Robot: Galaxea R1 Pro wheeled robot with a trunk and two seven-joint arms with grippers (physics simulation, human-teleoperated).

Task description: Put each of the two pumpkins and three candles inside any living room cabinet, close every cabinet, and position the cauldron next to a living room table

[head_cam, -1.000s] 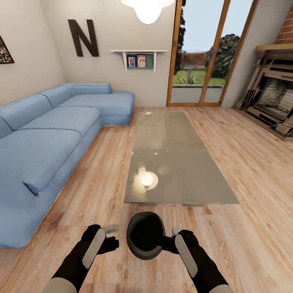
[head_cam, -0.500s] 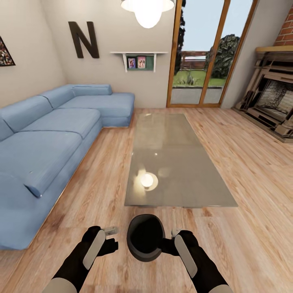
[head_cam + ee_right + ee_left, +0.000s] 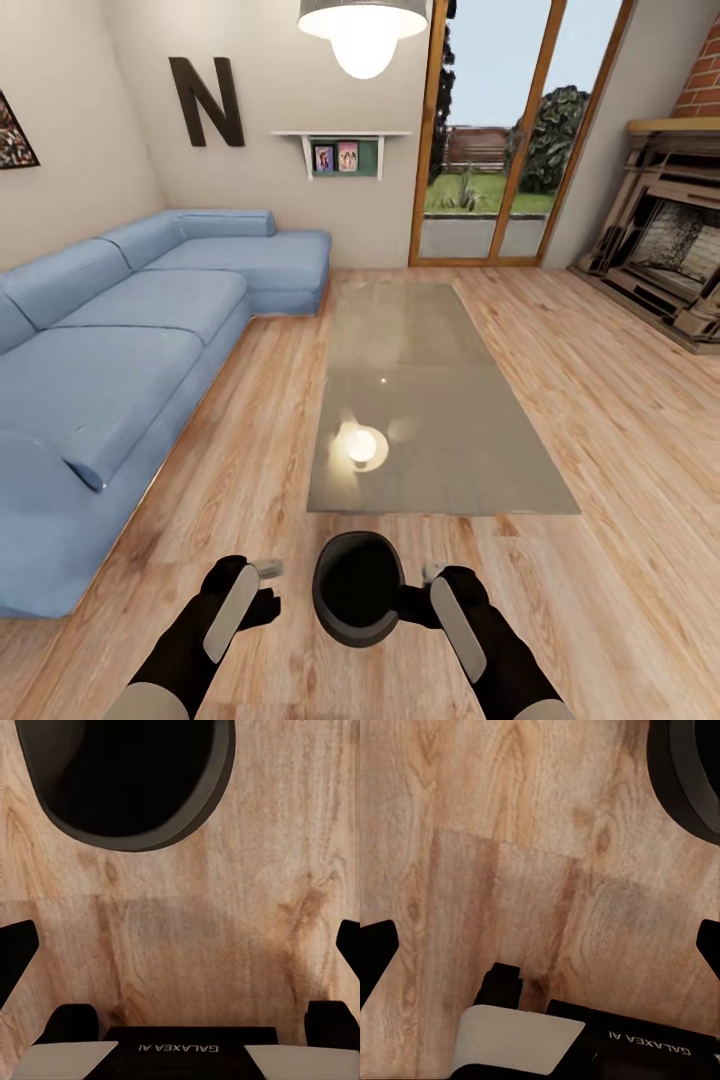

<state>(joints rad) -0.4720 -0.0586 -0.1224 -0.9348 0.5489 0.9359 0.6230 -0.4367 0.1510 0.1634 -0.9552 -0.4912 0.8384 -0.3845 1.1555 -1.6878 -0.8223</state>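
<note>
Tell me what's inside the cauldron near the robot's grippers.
The cauldron sits on the wooden floor, mouth up. Its inside looks uniformly black in the head and right wrist views; nothing is visible in it, though the dark bottom could hide something small.

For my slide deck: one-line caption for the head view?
Black cauldron between the left gripper and right gripper, just short of the glossy coffee table.

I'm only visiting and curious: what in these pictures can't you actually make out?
- Inside of the round black cauldron: in the head and right wrist views, its dark mouth hides any contents.
- The same cauldron, left wrist view: cut off by the picture's edge.
- Small framed photos on the white wall shelf: head view, too small to read.
- Dark wall picture: head view, cut off by the left edge.
</note>
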